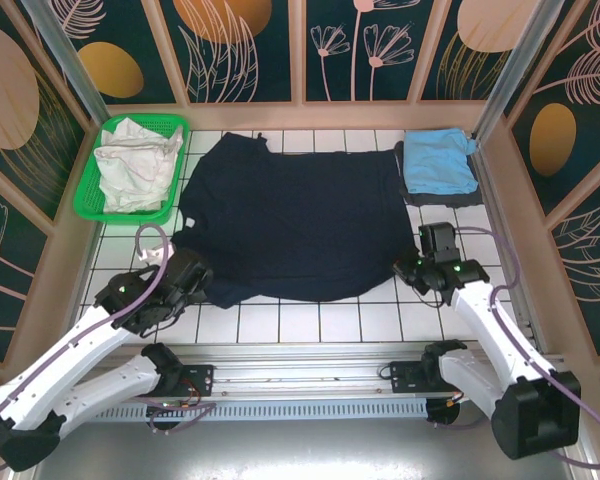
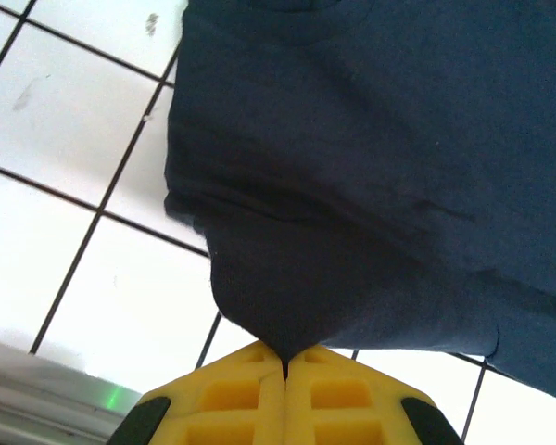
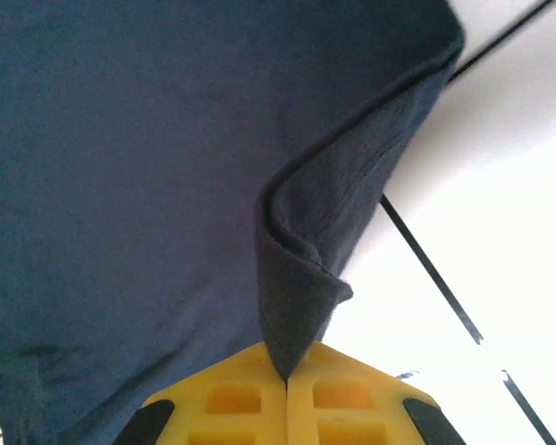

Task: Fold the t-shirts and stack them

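Note:
A large dark navy t-shirt lies spread across the middle of the white tiled table. My left gripper is shut on its near left corner, and in the left wrist view the navy cloth runs down into the closed yellow jaws of that left gripper. My right gripper is shut on the near right corner, where a fold of navy cloth is pinched by the right gripper. A folded light blue t-shirt sits at the back right. A white t-shirt lies crumpled in the basket.
The green mesh basket stands at the back left. A dark folded cloth lies under the light blue shirt. Patterned walls close in the table on three sides. A metal rail runs along the near edge.

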You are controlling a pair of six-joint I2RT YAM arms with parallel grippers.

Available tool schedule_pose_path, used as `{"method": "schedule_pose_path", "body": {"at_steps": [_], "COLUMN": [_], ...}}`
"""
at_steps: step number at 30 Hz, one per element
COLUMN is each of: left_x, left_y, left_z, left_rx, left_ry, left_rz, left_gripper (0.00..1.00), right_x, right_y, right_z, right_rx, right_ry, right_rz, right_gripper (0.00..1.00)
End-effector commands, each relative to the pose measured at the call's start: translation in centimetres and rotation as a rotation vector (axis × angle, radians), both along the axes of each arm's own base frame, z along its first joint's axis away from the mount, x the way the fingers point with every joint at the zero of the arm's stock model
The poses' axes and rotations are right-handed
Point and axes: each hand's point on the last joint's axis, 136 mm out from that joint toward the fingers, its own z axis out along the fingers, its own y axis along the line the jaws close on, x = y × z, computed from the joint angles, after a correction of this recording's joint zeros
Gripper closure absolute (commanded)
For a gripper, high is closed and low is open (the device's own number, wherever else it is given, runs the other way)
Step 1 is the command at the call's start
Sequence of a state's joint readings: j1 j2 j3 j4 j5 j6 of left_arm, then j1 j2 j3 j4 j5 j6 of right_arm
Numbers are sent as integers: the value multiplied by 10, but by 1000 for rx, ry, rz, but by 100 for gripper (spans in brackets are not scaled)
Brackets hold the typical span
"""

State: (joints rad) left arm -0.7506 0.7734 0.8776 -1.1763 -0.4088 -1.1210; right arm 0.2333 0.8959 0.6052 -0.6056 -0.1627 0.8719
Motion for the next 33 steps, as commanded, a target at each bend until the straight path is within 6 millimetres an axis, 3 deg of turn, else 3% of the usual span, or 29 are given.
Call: {"method": "schedule_pose_path", "body": {"at_steps": [1,5,8,13,17,19,24,29,33], "left_x": [-14,-15,-3,43,93,125,182,216,230], "left_y": [18,15,12,3,0,-5,-6,-8,-4], "left_z": [2,-3,-3,4,0,11,4,-18,-33], "left_rx": [20,31,73,204,277,255,263,261,268], "left_ry": [19,40,21,-46,-47,-90,-63,-3,38], "left_rz": [41,17,2,-8,-9,-14,-33,-67,-72], "left_gripper": [100,100,100,100,100,100,100,100,100], "right_x": [-24,-30,-22,17,60,78,118,142,150], "right_y": [-5,-10,-16,-7,1,0,-2,-6,-9], "right_z": [-9,3,16,19,14,11,0,-16,-27], "right_rx": [2,-11,-32,-33,-17,-24,-55,-48,-47], "right_ry": [69,48,3,-52,-75,-69,-35,0,26], "right_rz": [-43,-60,-87,-56,-13,-2,42,51,54], "right_gripper": [100,100,100,100,100,100,100,100,100]}}
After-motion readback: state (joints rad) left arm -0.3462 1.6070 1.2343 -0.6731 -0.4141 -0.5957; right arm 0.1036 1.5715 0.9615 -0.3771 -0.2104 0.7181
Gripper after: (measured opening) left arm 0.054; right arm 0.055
